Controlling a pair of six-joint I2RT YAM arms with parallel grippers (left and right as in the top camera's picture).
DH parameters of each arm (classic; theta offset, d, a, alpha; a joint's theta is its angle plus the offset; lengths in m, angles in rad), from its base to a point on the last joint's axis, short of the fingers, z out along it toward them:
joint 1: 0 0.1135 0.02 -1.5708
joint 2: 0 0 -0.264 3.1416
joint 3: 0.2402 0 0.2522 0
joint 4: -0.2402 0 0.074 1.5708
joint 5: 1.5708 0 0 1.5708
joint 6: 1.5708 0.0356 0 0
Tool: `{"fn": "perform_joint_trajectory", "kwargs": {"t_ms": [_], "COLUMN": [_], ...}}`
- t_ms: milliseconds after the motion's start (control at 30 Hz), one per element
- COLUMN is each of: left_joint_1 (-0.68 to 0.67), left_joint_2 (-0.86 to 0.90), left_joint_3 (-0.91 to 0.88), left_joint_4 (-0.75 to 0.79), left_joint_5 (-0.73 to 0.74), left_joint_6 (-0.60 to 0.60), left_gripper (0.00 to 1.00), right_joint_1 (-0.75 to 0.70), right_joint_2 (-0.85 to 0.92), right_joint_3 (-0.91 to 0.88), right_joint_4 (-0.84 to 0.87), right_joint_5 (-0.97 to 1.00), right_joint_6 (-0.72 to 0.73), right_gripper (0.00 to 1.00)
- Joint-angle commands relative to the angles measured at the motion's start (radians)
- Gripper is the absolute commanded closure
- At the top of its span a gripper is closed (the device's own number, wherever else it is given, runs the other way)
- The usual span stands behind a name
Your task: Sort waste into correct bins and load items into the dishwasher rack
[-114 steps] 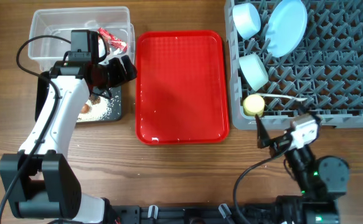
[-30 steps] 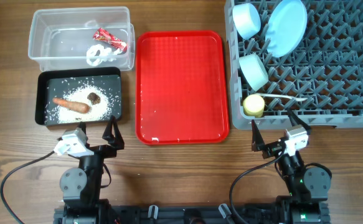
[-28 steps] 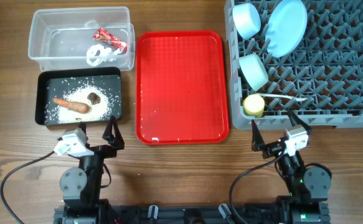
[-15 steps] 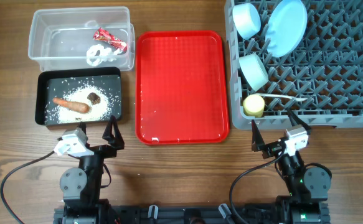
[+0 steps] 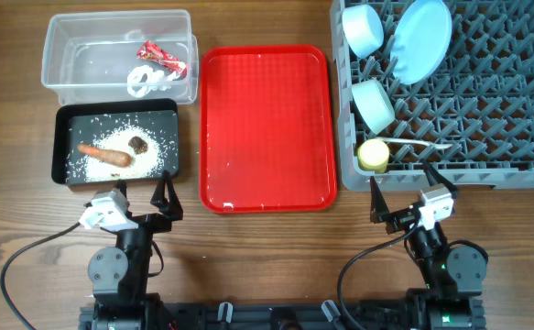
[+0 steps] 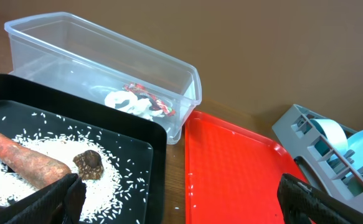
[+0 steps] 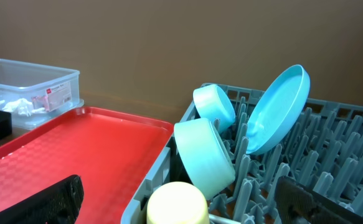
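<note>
1. The left arm was stretched over the two tubs a few seconds ago. It is now folded back at the near table edge. The left claw (image 6: pixel 180 183) is seen with its fingers wide apart and nothing is held.
2. The right claw (image 7: pixel 178 190) is likewise spread and empty, and it has been drawn back slightly. Over the last second no movement is found in either arm.
3. Just ahead of the left claw, slightly to its left, the black tub (image 5: pixel 60 147) is found. The carrot (image 5: pixel 106 154), the brown lump (image 5: pixel 138 144) and the rice (image 5: pixel 152 156) lie in it.
4. Beyond that tub, farther from the left claw, the clear tub (image 5: pixel 65 37) holds the snack wrapper (image 5: pixel 161 57) and the crumpled paper (image 5: pixel 143 81).
5. Directly ahead of the right claw, the dishwasher rack (image 5: pixel 486 119) is loaded. The yellow cup (image 5: pixel 373 154) is nearest. The white spoon (image 5: pixel 418 144) is laid on the pegs just right of it. The mint-green bowl (image 5: pixel 374 104) is behind the cup, with the blue bowl (image 5: pixel 363 27) and the plate (image 5: pixel 422 37) farthest.
6. Between the claws and ahead of them, the red tray (image 5: pixel 267 128) is left bare, apart from a few white specks.
7. With both arms withdrawn and every item placed, the task is judged finished or nearly so.
</note>
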Motion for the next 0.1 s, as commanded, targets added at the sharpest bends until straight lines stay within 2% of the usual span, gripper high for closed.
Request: {"fn": "perform_joint_trajectory", "kwargs": {"t_ms": [0, 67], "left_joint_1": [0.009, 0.009], "left_joint_2": [-0.011, -0.011], "left_joint_3": [-0.012, -0.012], "left_joint_4": [0.003, 0.003], "left_joint_5": [0.012, 0.013], "left_joint_6": [0.005, 0.005], "left_gripper": [0.00, 0.00], "right_joint_1": [0.005, 0.005], "right_joint_2": [-0.008, -0.008], "right_joint_3": [-0.002, -0.002], "right_joint_4": [0.003, 0.003], "right_joint_5": [0.002, 0.002], "right_joint_6": [0.011, 0.011], "right_gripper": [0.00, 0.00]}}
